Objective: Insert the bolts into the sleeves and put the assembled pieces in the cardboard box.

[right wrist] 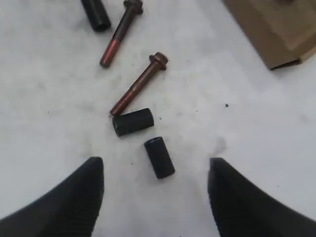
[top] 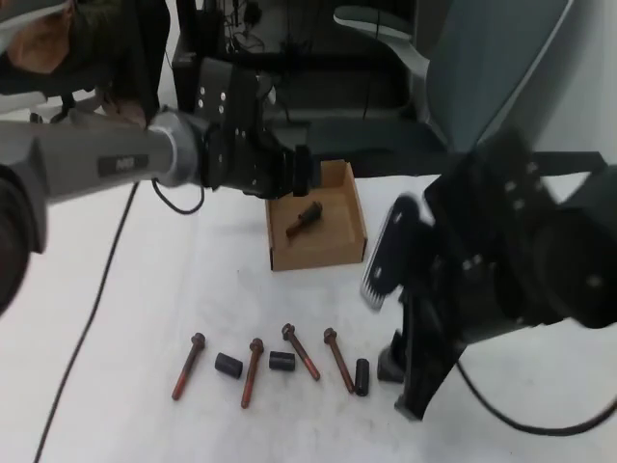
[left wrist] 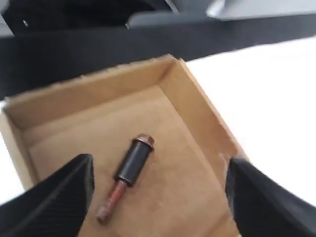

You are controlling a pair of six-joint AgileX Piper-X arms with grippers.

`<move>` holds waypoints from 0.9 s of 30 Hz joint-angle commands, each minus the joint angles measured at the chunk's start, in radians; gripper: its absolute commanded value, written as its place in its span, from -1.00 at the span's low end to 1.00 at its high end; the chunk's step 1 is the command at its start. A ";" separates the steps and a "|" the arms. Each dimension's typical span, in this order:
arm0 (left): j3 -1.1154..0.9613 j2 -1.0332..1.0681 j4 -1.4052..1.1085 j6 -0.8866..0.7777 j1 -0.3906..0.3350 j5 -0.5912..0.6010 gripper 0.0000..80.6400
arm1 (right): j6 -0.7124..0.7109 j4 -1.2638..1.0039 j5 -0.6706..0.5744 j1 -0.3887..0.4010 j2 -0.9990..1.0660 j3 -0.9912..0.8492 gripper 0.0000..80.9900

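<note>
Right gripper [right wrist: 155, 168], spread wide and empty, hangs over a sleeve [right wrist: 158, 152] apart from the cardboard box [right wrist: 276, 29] and should straddle it squarely before closing.

a lab or office: white bench [top: 145, 280], office chair [top: 482, 68] behind.

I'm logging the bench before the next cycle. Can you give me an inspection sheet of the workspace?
Surface: white bench, a few dark specks.
Job's things: cardboard box holds one assembled piece; four loose bolts and black sleeves lie in a row nearer the arms.
Clutter: nothing seen.
Grippers: left gripper open above the box; right gripper open above a sleeve.
Cables: black cable trails over the bench beside the left arm; second cable by the right arm.
Surroundings: chair and dark equipment behind the bench.
</note>
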 commanded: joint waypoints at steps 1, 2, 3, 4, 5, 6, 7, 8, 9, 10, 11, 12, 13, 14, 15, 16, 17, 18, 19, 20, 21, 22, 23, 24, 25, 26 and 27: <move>-0.009 -0.106 0.106 -0.003 0.000 0.049 0.74 | -0.093 -0.005 -0.015 -0.004 0.071 -0.005 0.44; -0.009 -0.130 0.151 0.008 0.002 0.050 0.74 | -0.113 -0.008 -0.017 -0.004 0.096 -0.005 0.44; -0.009 -0.149 0.185 0.014 0.005 0.050 0.74 | -0.122 -0.015 -0.017 -0.004 0.118 -0.005 0.44; -0.009 -0.170 0.229 0.021 0.010 0.054 0.74 | -0.126 -0.028 -0.014 -0.004 0.139 -0.005 0.44; -0.009 -0.191 0.273 0.023 0.010 0.054 0.74 | -0.139 -0.052 -0.013 -0.004 0.157 -0.005 0.44; -0.009 -0.210 0.313 0.034 0.014 0.054 0.74 | -0.154 -0.077 -0.013 -0.004 0.172 -0.005 0.44; -0.009 -0.228 0.352 0.049 0.019 0.054 0.74 | -0.176 -0.119 -0.009 -0.004 0.188 -0.005 0.44; -0.009 -0.244 0.390 0.065 0.019 0.062 0.74 | -0.199 -0.163 -0.004 -0.004 0.203 -0.005 0.44; -0.009 -0.260 0.427 0.087 0.019 0.069 0.74 | -0.223 -0.198 0.004 -0.004 0.214 -0.007 0.44; -0.009 -0.271 0.456 0.108 0.021 0.069 0.74 | -0.240 -0.224 0.011 -0.004 0.224 -0.009 0.44; -0.009 -0.284 0.496 0.137 0.020 0.069 0.74 | -0.259 -0.233 0.012 -0.006 0.238 -0.011 0.44; -0.009 -0.296 0.536 0.168 0.020 0.069 0.74 | -0.279 -0.231 0.014 -0.009 0.251 -0.012 0.44; -0.009 -0.306 0.566 0.192 0.020 0.069 0.74 | -0.294 -0.229 0.024 -0.011 0.262 -0.012 0.44; -0.009 -0.314 0.606 0.225 0.020 0.069 0.74 | -0.311 -0.220 0.045 -0.014 0.277 -0.012 0.44; -0.009 -0.323 0.643 0.253 0.022 0.069 0.74 | -0.329 -0.213 0.079 -0.018 0.286 -0.012 0.44; -0.008 -0.329 0.671 0.262 0.021 0.069 0.74 | -0.344 -0.208 0.101 -0.019 0.298 -0.012 0.44; -0.005 -0.336 0.690 0.267 0.021 0.069 0.74 | -0.367 -0.198 0.119 -0.022 0.307 -0.012 0.44; -0.001 -0.341 0.705 0.278 0.021 0.069 0.74 | -0.384 -0.187 0.135 -0.024 0.314 -0.012 0.44; 0.013 -0.350 0.704 0.287 0.021 0.069 0.74 | -0.387 -0.180 0.153 -0.028 0.318 -0.012 0.44; 0.025 -0.358 0.701 0.294 0.021 0.069 0.74 | -0.386 -0.171 0.161 -0.030 0.322 -0.012 0.44; 0.044 -0.364 0.695 0.292 0.021 0.069 0.74 | -0.386 -0.159 0.169 -0.031 0.323 -0.012 0.44; 0.058 -0.370 0.693 0.293 0.021 0.067 0.74 | -0.386 -0.150 0.168 -0.033 0.322 -0.012 0.42; 0.078 -0.373 0.691 0.293 0.021 0.059 0.74 | -0.383 -0.146 0.168 -0.033 0.324 -0.012 0.31; 0.100 -0.373 0.694 0.293 0.021 0.041 0.74 | -0.383 -0.144 0.168 -0.033 0.325 -0.012 0.04; 0.119 -0.373 0.711 0.284 0.021 0.011 0.74 | -0.383 -0.142 0.178 -0.033 0.325 -0.012 -0.27; 0.149 -0.373 0.739 0.279 0.021 -0.044 0.74 | -0.383 -0.136 0.206 -0.033 0.325 -0.012 -0.84; 0.170 -0.370 0.766 0.280 0.021 -0.103 0.74 | -0.380 -0.130 0.227 -0.033 0.325 -0.012 -0.99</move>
